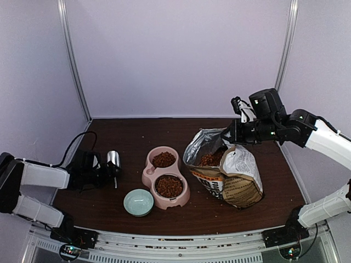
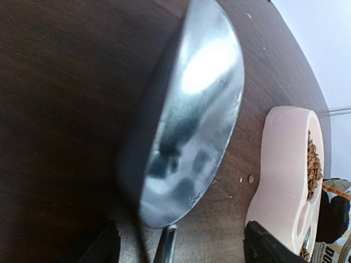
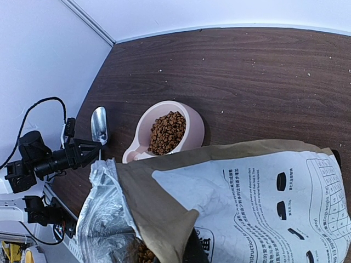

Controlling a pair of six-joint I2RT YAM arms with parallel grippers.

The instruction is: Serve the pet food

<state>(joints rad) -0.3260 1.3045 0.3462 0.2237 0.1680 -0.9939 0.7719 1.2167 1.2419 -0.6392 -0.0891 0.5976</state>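
The pet food fills both wells of the pink double bowl [image 1: 148, 176], one heap at the back [image 1: 163, 159] and one at the front [image 1: 169, 186]. More shows inside the open brown-and-white bag [image 1: 236, 175]. My left gripper [image 1: 109, 172] is open low over the table. Its fingers [image 2: 263, 246] stand wide on either side of the thin handle of a metal scoop [image 2: 192, 109], which is empty. My right gripper [image 1: 229, 133] is shut on the bag's top edge [image 3: 181, 230] and holds its mouth open. Kibble [image 3: 143, 255] shows in the foil lining.
A small pale blue bowl [image 1: 138, 202], empty, stands to the left of the pink bowl's front end. A few loose pellets [image 2: 250, 178] lie on the table between scoop and bowl. A black cable [image 1: 71, 145] runs along the left edge. White walls close the back and sides.
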